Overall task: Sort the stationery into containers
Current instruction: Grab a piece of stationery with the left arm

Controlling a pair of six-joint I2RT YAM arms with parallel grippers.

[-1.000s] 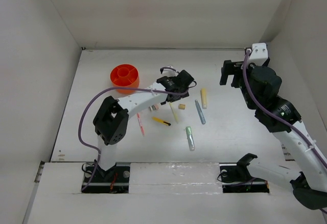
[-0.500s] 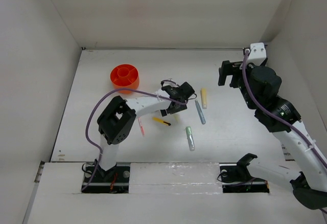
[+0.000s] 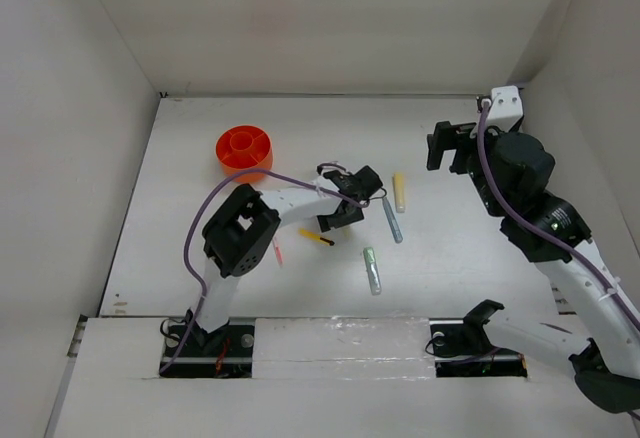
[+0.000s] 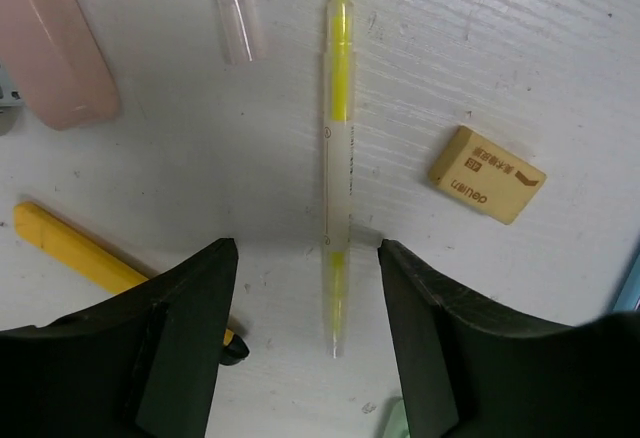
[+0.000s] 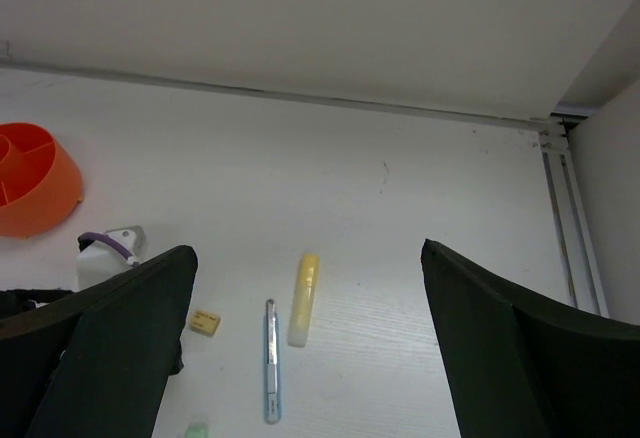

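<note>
I am holding my left gripper [image 4: 305, 253] low over the table [image 3: 470, 258], its fingers apart, one on each side of the pale yellow pen [image 4: 338, 188]; neither finger is touching it. The pen is lying flat between them. A tan eraser [image 4: 487, 174] is sitting just to its right, and a yellow-black pen [image 4: 75, 248] is lying near my left finger. My right gripper [image 5: 307, 253] is hanging high at the right of the table with its fingers spread wide and gripping nothing. Below it a stubby yellow marker [image 5: 303, 298] and a grey-blue pen [image 5: 271, 358] are lying side by side. The orange cup [image 3: 240, 165] is standing at the far left, well apart from the pens.
</note>
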